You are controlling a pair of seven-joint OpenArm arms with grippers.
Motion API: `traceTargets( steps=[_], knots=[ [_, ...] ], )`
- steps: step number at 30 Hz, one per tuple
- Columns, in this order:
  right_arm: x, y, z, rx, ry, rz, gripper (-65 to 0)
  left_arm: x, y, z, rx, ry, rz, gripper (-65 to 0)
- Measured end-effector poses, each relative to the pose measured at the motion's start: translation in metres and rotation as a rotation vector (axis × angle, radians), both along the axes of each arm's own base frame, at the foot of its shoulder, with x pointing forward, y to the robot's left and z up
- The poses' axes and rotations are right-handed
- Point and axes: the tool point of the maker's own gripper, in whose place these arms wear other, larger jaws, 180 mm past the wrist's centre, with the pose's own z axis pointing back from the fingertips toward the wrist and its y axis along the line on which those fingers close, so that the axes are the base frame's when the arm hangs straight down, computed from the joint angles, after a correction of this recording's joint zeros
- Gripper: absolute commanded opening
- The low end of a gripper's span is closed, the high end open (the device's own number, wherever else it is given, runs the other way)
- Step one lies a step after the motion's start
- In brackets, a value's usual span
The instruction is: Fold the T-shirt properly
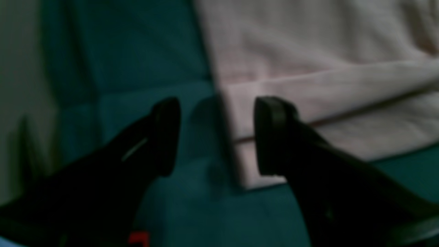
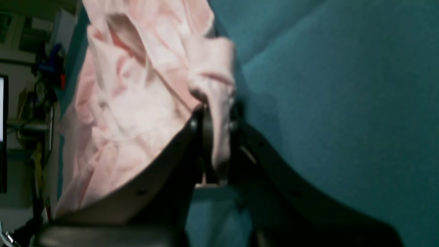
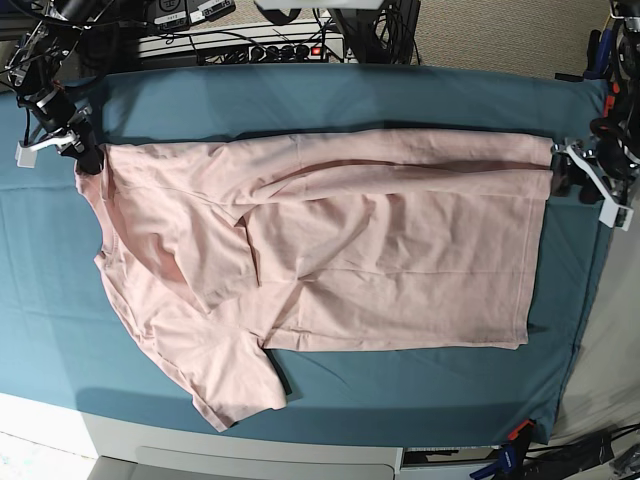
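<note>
Place: a robotics lab or workroom.
Tabletop: covered by a teal table cloth [image 3: 300, 100], held with a clamp [image 3: 515, 435] at its near corner.
Behind it: a black power strip [image 3: 262, 50] and tangled cables [image 3: 375, 20].
Floor: grey carpet [image 3: 500, 35].

Obscured or unreadable from my station:

- T-shirt [image 3: 330, 260]: I see only the plain side; the underside is hidden against the tabletop [image 3: 300, 100]. Both wrist views cut it off at the frame edges, and both are blurred.
- Right end effector [image 2: 216, 137]: bunched cloth fills the gap and covers the pad faces.
- Left end effector [image 1: 216, 137]: soft focus; I cannot tell whether the fingertips touch the hem corner.
- Tabletop: left edge cropped in the base view.
</note>
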Motion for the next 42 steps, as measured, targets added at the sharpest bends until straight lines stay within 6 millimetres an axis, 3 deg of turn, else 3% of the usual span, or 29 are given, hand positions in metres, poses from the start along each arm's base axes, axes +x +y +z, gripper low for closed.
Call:
traceTargets(
  steps=[14, 20, 31, 42],
  knots=[
    [0.0, 0.0, 0.0, 0.0, -0.001, 0.0, -65.0, -0.03, -0.002, -0.021, -0.047, 0.146, 0.031, -30.5],
    [0.0, 0.0, 0.0, -0.002, -0.003, -0.002, -65.0, -0.042, 0.023, -0.035, -0.096, 0.19, 0.129, -30.5],
    [0.0, 0.0, 0.0, -0.001, -0.003, -0.002, -65.0, -0.051, -0.007, -0.042, -0.296, 0.198, 0.071, -31.5],
    [0.001, -0.001, 0.001, -0.002, -0.006, -0.005, -65.0, -0.05, -0.027, -0.042, -0.384, 0.165, 0.064, -31.5]
  ],
)
